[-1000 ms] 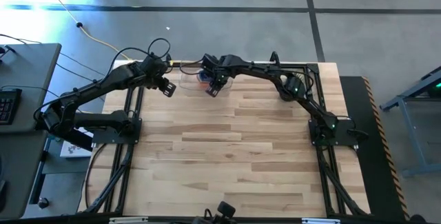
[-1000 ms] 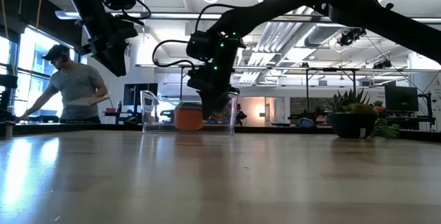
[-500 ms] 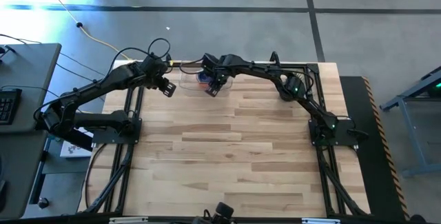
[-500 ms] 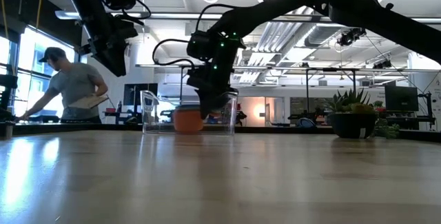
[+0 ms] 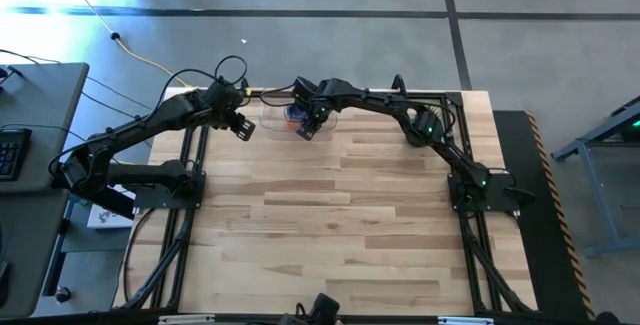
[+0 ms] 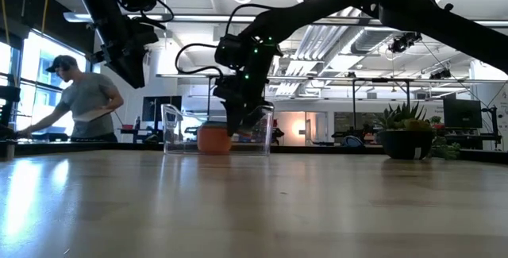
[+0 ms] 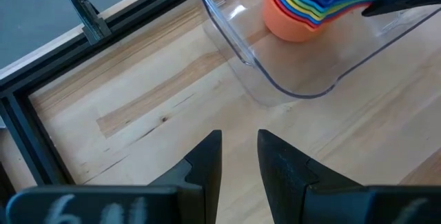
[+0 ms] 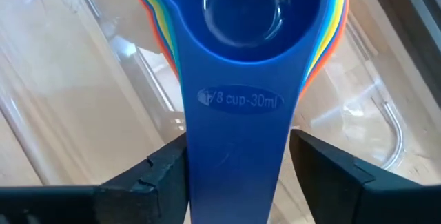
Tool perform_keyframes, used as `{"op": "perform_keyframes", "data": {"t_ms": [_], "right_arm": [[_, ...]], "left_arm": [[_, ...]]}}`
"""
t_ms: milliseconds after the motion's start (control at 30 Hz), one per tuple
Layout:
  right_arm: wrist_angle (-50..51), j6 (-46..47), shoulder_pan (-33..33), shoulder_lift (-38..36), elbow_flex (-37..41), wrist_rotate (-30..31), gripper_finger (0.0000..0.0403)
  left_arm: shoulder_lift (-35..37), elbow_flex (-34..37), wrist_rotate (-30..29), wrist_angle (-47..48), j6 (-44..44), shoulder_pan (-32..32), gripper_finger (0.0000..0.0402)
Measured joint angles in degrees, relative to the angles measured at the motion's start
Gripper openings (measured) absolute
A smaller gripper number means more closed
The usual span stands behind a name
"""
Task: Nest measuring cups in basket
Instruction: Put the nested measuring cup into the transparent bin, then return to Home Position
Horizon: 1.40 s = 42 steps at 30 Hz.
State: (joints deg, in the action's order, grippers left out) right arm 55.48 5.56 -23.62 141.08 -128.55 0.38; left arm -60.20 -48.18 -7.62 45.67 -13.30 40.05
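Nested measuring cups (image 7: pixel 303 7), blue cup (image 8: pixel 251 17) uppermost, sit inside the clear basket (image 7: pixel 289 86) at the table's (image 5: pixel 340 225) far edge. The right hand (image 8: pixel 238 176) is released, fingers flanking the blue handle without pinching. The left hand (image 7: pixel 238 158) hovers nearby, fingers apart, empty.

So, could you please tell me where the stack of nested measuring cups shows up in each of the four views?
High view: stack of nested measuring cups at the table's far edge, mostly hidden under the right arm.
Low view: orange base left of centre.
Left wrist view: upper right.
Right wrist view: top centre, blue cup uppermost.
Shared landmark: the clear basket around the stack.
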Motion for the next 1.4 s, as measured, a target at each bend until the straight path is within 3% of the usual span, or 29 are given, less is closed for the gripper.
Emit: {"op": "perform_keyframes", "data": {"t_ms": [367, 700, 967, 1267, 1400], "right_arm": [[-0.1, 3.3, -0.5, -4.0, -0.1, 0.1, 0.0229], [3.1, 3.0, 1.7, -11.6, -0.1, -0.4, 0.0229], [1.1, -1.7, 8.8, -16.6, -0.1, -0.4, 0.0229], [-7.1, 0.4, 15.0, -17.1, -0.1, -1.5, 0.0229], [-9.1, 4.6, 16.8, -17.1, 0.0, 0.5, 0.0229]], "left_arm": [[0.0, 0.0, 0.1, 0.0, -0.1, 0.0, 0.0085], [2.2, 0.0, 10.8, -0.1, -4.6, -1.8, 0.0085], [8.5, 0.0, 11.8, -6.2, -6.1, -13.1, 0.0085], [15.3, 0.2, 7.4, -10.8, -6.1, -27.2, 0.0085], [20.7, 4.4, 3.3, -13.6, -7.2, -32.4, 0.0085]]}}
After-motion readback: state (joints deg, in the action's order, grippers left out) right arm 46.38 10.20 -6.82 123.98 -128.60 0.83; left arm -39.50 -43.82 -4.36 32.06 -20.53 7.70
